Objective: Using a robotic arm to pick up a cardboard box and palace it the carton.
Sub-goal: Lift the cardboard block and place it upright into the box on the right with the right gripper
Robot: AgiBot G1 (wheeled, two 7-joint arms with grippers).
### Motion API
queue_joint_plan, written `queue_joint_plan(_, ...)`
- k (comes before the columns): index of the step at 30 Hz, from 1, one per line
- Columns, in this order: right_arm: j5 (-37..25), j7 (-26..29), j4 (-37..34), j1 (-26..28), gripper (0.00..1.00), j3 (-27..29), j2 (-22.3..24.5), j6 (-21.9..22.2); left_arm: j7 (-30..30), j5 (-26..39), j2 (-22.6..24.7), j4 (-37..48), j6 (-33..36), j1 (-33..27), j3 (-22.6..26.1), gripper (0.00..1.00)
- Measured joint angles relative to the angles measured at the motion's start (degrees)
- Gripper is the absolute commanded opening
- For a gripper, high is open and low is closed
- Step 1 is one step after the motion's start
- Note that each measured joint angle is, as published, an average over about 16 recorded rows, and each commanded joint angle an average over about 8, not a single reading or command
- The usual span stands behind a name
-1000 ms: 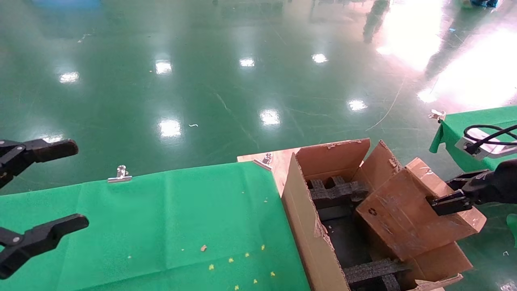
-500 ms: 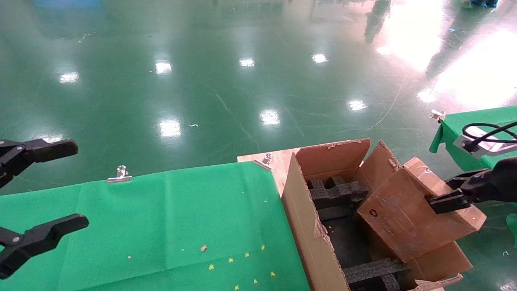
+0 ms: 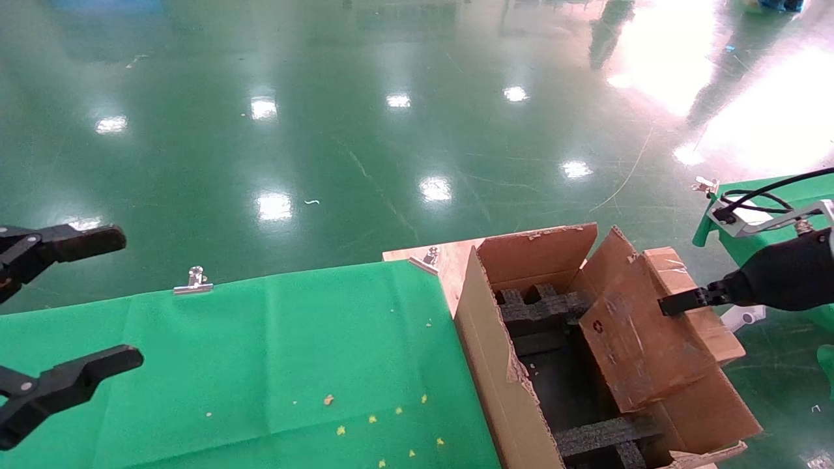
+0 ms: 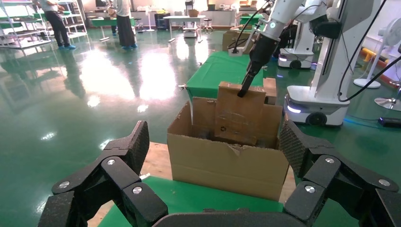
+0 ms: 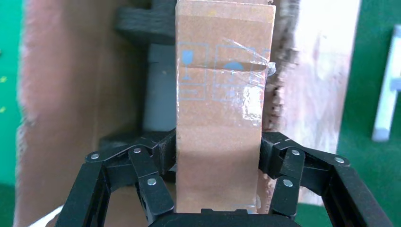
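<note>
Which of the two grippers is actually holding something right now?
The right gripper: its fingers clamp the cardboard box over the carton. The left gripper hangs open, empty.

Change over the last 1 s: cardboard box tipped toward upright above the carton.
The right gripper (image 3: pixel 671 305), clamped on the cardboard box (image 3: pixel 642 339), has shifted down and toward the far side, and its black body now shows higher at the right edge of the head view. The box, earlier lying at a shallow slant across the carton (image 3: pixel 515 365) opening, now stands steeper, its taped upper end raised and its lower end dipping between the carton's flaps. The silver camera block (image 3: pixel 743 218) with its cable has shifted too.
</note>
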Motion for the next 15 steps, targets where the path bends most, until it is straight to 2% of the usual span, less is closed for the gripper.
queue_joint_plan(7, -2.27, 7.61, 4.01, -0.45, 0.00, -1.45, -0.13, 4.08, 0.00, 0.00, 0.00, 0.00, 0.00, 0.00, 0.00, 1.00)
queue_joint_plan(15, -4.57, 12.34, 8.77, -1.93, 0.00, -2.77, 0.26, 9.25, 0.00, 0.00, 0.00, 0.00, 0.00, 0.00, 0.00, 1.00)
